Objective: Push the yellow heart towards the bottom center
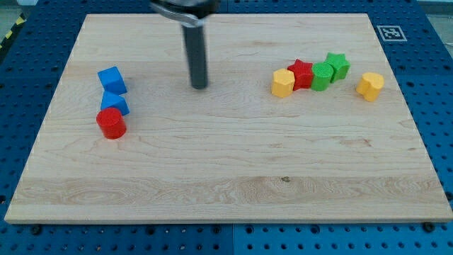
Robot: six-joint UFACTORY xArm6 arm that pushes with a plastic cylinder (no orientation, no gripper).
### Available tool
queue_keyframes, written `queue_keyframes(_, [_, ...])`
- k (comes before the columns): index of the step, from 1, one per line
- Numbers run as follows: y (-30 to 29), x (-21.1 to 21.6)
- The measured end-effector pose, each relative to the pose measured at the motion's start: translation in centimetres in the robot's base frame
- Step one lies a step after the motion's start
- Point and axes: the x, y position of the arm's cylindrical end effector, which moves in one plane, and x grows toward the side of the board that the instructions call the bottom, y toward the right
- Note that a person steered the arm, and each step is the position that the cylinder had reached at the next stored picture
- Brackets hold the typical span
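- Nothing of the push is done yet, by my reading — the yellow heart [369, 85] sits far out at the view's right, in the upper half of the wooden board [226, 191], well away from the bottom centre.
- My tip [200, 86] rests on bare wood left of centre in the upper half, well apart from every block; there are no jaws on this rig, only the rod, so nothing is clamped.
- Just left of the heart runs a tight row: a yellow block [282, 82], a red star [301, 73], a green block [322, 76] and a green star [337, 65], each touching or nearly touching its neighbour.
- At the view's left stand two blue blocks [112, 79] [114, 103] and a red cylinder [111, 123], stacked close in a column.
- What is left, I judge — bring the tip round above and to the right of the heart, then drive it down and leftward.
- No readable writing; only a black-and-white square marker [391, 32] at the board's top right corner.
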Motion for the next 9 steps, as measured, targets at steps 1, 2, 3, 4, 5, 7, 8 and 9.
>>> queue_keyframes(1, [8.2,4.4])
queue_keyframes(2, [18.4,6.4])
queue_keyframes(3, [28.3,6.4])
queue_keyframes(4, [32.4,6.3])
queue_keyframes(5, [32.7,3.3])
queue_keyframes(7, [30.1,0.3])
queue_keyframes(8, [27.1,-0.2])
queue_keyframes(9, [25.2,-0.2])
